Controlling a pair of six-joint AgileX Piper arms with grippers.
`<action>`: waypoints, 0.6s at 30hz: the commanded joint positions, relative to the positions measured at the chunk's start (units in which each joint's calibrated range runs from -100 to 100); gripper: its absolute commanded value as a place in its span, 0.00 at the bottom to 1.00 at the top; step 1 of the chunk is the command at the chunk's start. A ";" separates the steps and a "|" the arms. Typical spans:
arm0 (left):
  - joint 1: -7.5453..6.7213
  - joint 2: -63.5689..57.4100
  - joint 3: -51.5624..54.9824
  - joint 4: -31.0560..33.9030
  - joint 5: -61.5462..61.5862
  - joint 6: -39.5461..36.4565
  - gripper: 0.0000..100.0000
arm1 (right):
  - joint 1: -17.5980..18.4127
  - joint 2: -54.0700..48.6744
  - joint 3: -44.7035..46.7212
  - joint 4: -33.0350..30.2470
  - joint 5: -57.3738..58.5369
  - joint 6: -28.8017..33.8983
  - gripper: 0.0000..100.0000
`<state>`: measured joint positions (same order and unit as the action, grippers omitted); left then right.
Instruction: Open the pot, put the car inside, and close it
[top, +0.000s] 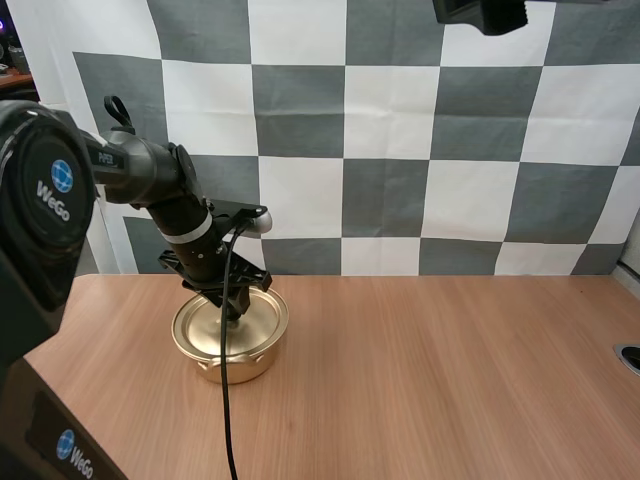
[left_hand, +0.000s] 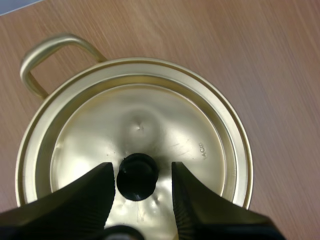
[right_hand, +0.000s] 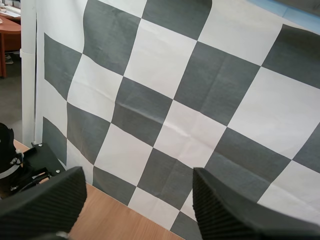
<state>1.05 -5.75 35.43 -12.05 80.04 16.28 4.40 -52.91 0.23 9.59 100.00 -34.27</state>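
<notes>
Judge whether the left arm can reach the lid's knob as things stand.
Probably yes. The left end effector hangs open over the lid, its fingers either side of the black knob, with nothing in the way.

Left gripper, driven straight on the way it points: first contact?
The lid, most likely. The left gripper is open and straddles the black knob, so it should land on the lid with the knob between its jaws. The remaining depth is unclear.

Gold pot (top: 246, 362) on wooden table (top: 450, 380), lid (top: 200, 326) on — left gripper (top: 233, 314) at its centre
</notes>
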 joint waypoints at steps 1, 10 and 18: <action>0.04 0.04 0.07 -0.05 0.04 0.04 0.63 | -0.03 0.04 0.01 -0.01 0.00 0.03 1.00; 0.04 0.04 0.07 0.29 -1.34 0.04 0.63 | -0.03 0.04 0.01 -0.01 0.00 0.03 1.00; 0.04 0.04 0.07 0.11 -3.65 -0.19 0.63 | -0.03 0.04 0.01 1.06 0.00 0.03 1.00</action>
<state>1.05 -5.75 35.43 -11.89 77.64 16.28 4.40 -52.91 0.23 10.58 100.00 -34.27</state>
